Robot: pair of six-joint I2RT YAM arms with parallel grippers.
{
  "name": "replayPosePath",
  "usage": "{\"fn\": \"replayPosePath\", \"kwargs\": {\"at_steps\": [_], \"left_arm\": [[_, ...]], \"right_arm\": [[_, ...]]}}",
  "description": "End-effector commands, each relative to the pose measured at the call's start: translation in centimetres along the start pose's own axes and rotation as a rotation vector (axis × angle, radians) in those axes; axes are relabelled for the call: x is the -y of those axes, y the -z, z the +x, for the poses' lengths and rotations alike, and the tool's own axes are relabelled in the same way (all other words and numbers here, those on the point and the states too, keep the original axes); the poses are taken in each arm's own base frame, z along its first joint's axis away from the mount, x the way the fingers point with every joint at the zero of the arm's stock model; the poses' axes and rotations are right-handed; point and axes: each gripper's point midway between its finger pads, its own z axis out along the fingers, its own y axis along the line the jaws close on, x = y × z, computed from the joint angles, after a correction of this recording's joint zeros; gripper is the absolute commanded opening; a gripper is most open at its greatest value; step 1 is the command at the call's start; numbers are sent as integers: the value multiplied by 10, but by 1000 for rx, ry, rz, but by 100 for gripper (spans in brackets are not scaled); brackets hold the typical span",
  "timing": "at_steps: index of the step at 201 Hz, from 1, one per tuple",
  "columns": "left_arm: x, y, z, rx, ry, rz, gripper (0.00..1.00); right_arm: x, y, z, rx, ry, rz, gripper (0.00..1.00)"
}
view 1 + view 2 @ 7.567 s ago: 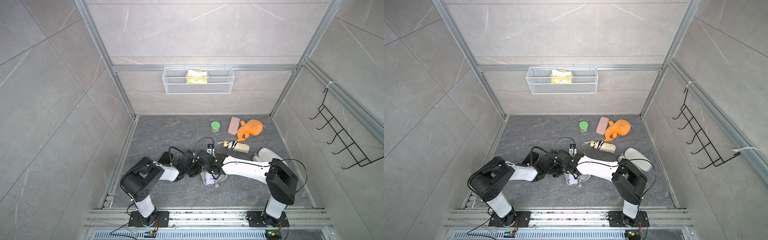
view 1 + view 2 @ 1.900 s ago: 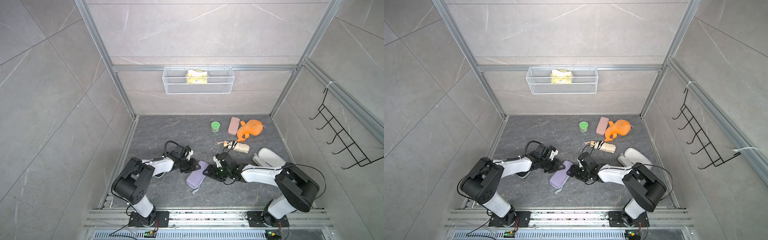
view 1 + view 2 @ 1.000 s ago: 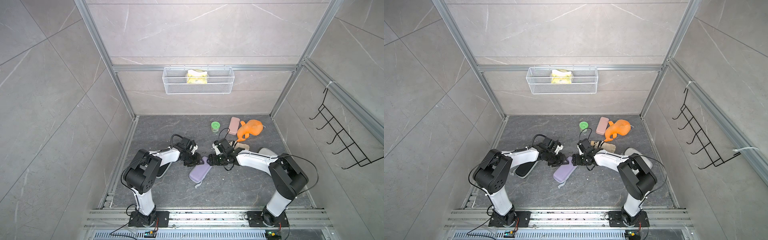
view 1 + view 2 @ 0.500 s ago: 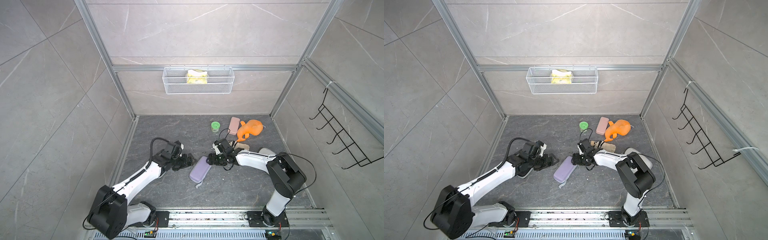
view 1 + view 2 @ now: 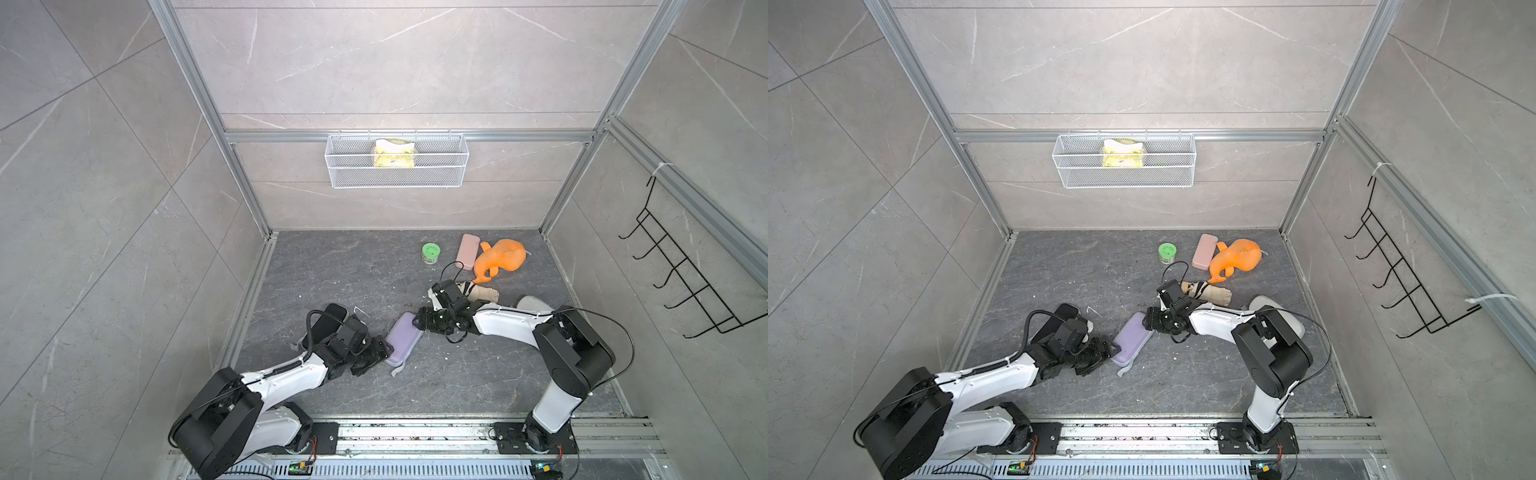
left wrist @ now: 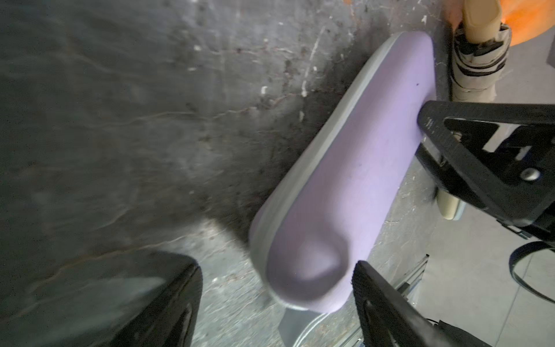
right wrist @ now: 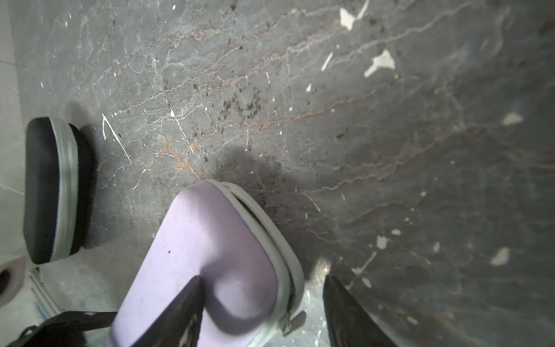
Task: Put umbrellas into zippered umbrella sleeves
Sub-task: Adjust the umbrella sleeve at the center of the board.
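Lilac zip sleeve [image 5: 401,343] on open desk [image 5: 332,270]: left claw [image 6: 274,267] spread at its near end, right claw [image 7: 262,278] spread astride its far rim.

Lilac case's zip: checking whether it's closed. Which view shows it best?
Right wrist: the zip runs close-up, gaping at one end. Left wrist shows it blurred along one side of the lilac case; both top views show it too small.

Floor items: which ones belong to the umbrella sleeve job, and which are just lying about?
Job: lilac sleeve, black sleeve, cream sleeve, beige umbrella.
Lying about: green tub, pink case, orange plush toy.
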Motion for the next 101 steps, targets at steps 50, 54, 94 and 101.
{"fn": "replayPosePath", "kwargs": {"at_steps": [50,54,94,101], "left_arm": [[24,-11,-56,73,58,32,60],[25,-10,-61,71,56,30,60],[29,3,-102,36,7,-5,70],[27,9,-103,37,-9,-21,75]], "right_arm": [[21,-2,75,-75,-211,83,57],[18,-1,77,-76,-213,80,57],[16,-1,82,-31,-325,86,58],[13,-1,78,-16,-341,74,58]]}}
